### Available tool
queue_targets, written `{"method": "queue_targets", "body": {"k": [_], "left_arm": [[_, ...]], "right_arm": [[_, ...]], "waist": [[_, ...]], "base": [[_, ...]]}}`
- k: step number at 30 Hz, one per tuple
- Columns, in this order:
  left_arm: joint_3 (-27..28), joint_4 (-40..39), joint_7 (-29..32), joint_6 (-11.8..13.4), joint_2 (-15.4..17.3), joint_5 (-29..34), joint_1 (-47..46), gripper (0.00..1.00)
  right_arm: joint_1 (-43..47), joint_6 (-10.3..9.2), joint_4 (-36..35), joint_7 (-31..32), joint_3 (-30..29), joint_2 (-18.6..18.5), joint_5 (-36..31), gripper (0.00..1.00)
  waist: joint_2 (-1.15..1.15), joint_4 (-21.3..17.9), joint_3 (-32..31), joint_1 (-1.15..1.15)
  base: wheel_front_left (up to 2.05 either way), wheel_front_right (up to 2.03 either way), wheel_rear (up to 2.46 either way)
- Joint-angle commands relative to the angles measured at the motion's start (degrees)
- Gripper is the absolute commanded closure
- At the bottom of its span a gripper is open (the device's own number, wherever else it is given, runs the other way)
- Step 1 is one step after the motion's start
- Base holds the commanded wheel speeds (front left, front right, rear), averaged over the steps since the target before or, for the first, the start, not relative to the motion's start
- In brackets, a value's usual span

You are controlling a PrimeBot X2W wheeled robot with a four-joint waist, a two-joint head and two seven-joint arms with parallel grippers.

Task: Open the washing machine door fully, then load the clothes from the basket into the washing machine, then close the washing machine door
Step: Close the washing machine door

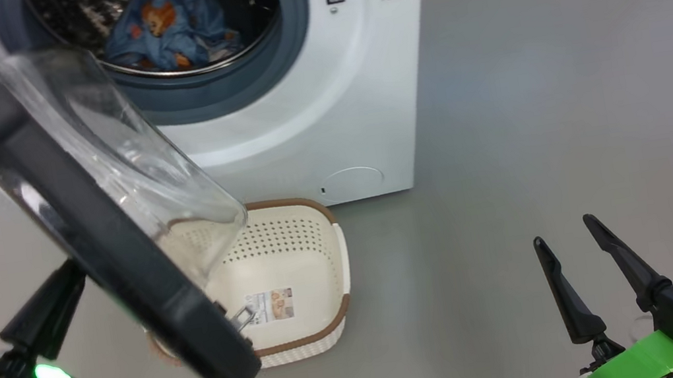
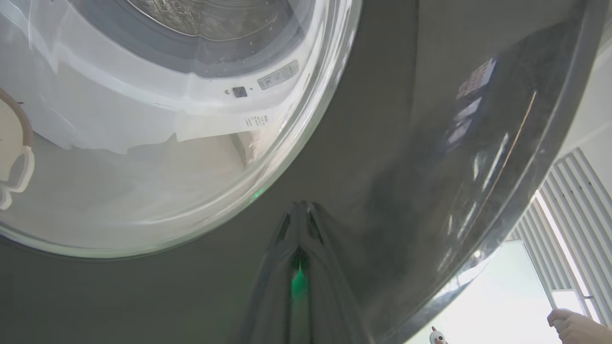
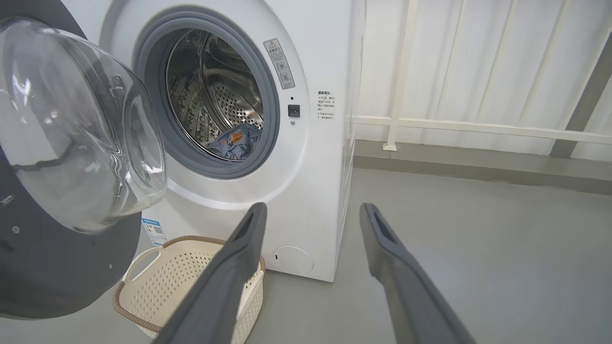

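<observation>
Grey floor [image 1: 528, 87], with a white curtain [image 3: 478, 71] and a rail [image 3: 478, 126] behind the unit. Head view: the washing machine [image 1: 332, 116] stands with its door [image 1: 89, 232] swung partly out, the black rim crossing above the basket [image 1: 342, 261]. The clothes [image 1: 165, 24] lie in the drum, close to its front lip. Your left gripper [image 1: 66, 276] sits behind the door's outer face, fingers pressed together and holding nothing. Your right gripper [image 1: 563, 230] hangs well apart to the right, fingers spread wide and empty. Left wrist view: the joined fingertips meet the glossy outer face just beside the glass bowl; I cannot tell whether they bear on it. A person's hand [image 2: 573, 327] shows at the lower right corner. Right wrist view: no clothes are visible in the basket, so I judge loading done and the door closing in hand. Risks to note: narrow tips on a glossy curved face may slide off during the push. Fabric near the lip may be trapped against the grey seal and stop the latch. The door's lower edge passes over the basket and could clip its rim. Keep clear of the person nearby.
</observation>
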Motion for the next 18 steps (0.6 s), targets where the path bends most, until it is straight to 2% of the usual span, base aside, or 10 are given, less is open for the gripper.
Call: {"method": "queue_targets", "body": {"k": [1,18], "left_arm": [[1.61,-0.27,-0.30,-1.29,0.74,0.65,-4.63,1.00],[-1.27,13.66,-4.38,-6.13,-5.24,5.03,-18.85,1.00]], "right_arm": [[-2.03,0.09,-1.06,-0.74,1.67,-0.01,0.40,0.00],[-5.15,0.09,-0.16,-1.41,2.78,-0.01,0.69,0.00]], "waist": [[0.00,-1.90,0.85,0.00],[0.00,-7.67,4.63,0.00]], "base": [[0.00,0.00,0.00],[0.00,0.00,0.00]]}}
